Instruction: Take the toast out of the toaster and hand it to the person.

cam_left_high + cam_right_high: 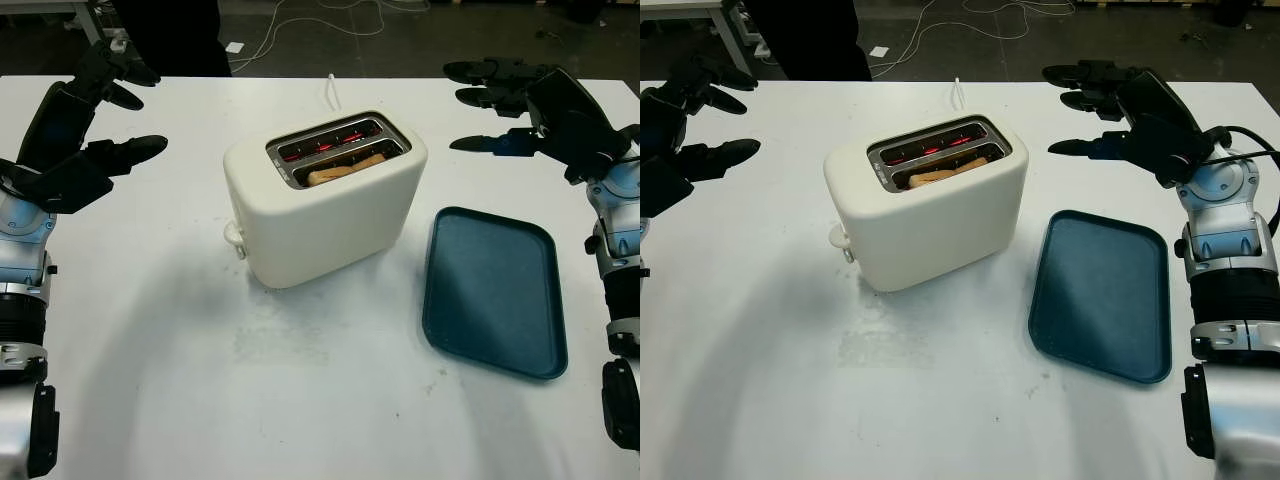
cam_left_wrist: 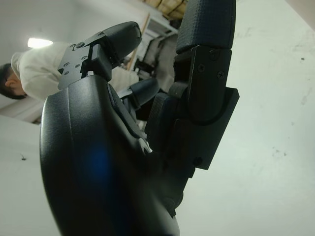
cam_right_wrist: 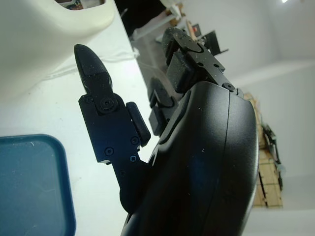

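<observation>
Left hand (image 1: 105,110) raised over the left edge of the white table (image 1: 330,400), open, nothing in its grasp. At the table's centre, a cream toaster (image 1: 322,198) stands askew; the toast (image 1: 345,167) sits low in the nearer slot, the farther slot showing red-glowing elements. A white cord (image 1: 331,92) trails from behind the toaster toward the far edge. Just right of the toaster lies a dark blue tray (image 1: 492,290). Right hand (image 1: 520,105) raised near the far right corner, open and holding nothing.
</observation>
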Controlling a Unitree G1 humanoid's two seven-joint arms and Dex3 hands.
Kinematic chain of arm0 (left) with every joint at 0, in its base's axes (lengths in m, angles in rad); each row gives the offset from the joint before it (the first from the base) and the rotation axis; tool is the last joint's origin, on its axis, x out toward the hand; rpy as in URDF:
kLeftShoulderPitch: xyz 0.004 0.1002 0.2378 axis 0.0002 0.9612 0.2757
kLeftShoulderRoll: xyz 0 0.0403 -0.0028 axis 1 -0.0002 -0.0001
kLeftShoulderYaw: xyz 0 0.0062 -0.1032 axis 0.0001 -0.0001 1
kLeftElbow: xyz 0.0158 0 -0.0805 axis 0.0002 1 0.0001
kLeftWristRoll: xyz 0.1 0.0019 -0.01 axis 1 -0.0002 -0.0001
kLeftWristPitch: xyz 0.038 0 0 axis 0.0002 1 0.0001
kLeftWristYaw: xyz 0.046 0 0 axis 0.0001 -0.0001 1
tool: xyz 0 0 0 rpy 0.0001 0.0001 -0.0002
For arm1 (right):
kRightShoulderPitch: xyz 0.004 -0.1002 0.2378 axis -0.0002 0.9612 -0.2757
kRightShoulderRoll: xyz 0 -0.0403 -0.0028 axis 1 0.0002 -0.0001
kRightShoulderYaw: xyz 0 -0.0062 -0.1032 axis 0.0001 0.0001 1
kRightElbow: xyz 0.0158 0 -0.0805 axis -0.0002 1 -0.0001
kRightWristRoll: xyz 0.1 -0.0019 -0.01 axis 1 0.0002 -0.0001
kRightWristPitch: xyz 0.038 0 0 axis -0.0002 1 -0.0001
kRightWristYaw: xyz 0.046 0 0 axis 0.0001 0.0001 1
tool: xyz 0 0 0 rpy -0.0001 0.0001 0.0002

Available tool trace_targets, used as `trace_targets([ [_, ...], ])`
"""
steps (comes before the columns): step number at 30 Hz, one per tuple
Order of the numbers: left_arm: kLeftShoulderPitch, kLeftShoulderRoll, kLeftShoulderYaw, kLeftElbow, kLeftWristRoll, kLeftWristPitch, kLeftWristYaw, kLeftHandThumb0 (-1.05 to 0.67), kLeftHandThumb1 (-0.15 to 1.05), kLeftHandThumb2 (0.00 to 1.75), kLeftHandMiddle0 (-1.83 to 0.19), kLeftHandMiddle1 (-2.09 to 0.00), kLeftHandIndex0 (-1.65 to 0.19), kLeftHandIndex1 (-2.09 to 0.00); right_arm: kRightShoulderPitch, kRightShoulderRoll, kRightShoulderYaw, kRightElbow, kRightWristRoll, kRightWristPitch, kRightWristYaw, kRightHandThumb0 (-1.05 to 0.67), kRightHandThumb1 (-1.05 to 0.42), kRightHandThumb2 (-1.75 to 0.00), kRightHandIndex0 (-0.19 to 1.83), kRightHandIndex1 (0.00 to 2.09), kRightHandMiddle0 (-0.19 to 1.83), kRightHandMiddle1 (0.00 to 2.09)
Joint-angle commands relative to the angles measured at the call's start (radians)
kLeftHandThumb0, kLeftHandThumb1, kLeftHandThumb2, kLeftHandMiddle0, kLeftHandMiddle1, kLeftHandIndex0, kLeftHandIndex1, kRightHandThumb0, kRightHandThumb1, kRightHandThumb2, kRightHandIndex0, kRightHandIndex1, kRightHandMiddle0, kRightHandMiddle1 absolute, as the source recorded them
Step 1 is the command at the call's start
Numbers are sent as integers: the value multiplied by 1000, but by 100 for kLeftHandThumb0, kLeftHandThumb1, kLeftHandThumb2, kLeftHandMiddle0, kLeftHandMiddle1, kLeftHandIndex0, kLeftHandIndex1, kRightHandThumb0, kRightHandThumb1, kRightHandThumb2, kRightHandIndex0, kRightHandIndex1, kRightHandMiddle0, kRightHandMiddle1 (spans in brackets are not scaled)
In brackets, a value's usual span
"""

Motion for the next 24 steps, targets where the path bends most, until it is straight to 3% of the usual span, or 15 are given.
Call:
trace_targets([
  [1, 12, 13, 3, -1, 7, -9, 10, -105, 92, 30, 0, -149, 0, -128, -5, 6, -5, -4, 14, 3, 1, -37, -74, 0, 51, 0, 49, 0],
  [24, 6, 12, 1, -6, 1, -7, 3, -105, 92, 29, 0, -148, 0, -128, -6, 4, -2, -4, 7, 5, -3, -41, -75, 0, 51, 0, 50, 0],
])
